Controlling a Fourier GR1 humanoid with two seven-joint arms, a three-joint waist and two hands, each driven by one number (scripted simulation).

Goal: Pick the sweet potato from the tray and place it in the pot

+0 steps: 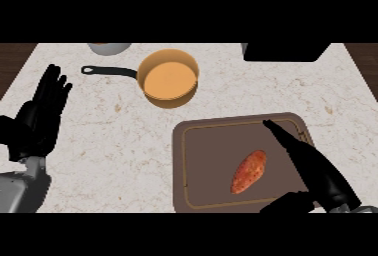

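Note:
An orange sweet potato (249,171) lies slanted on the dark brown tray (203,150) at the lower right of the counter. My right hand (314,165) hovers over the tray just right of the sweet potato, fingers straight and pointing up-left, thumb low near the tray's front edge; it holds nothing. The orange pot (169,78) with a black handle (109,71) stands at the back centre, apart from the tray. My left hand (40,115) rests open at the left edge, fingers up.
A grey bowl (109,48) shows partly at the back edge, left of the pot. A black object (286,51) sits at the back right. Dark wood borders the pale stone counter at both back corners.

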